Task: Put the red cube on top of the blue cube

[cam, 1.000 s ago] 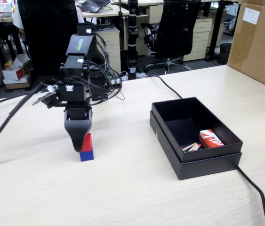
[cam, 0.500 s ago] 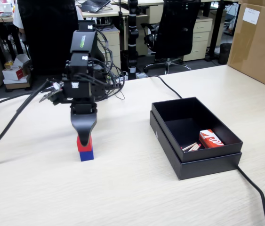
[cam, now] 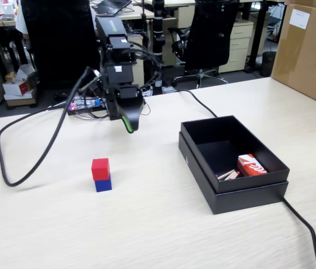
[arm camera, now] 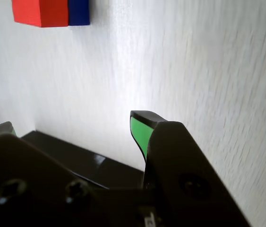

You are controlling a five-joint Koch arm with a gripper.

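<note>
Fixed view — red cube [cam: 100,168] atop blue cube [cam: 103,184], below the raised hand [cam: 130,126] — grip unclear.

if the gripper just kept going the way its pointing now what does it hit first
Most likely bare table. The gripper points down at the tabletop behind the red cube stacked on the blue cube; depth is unclear.
</note>
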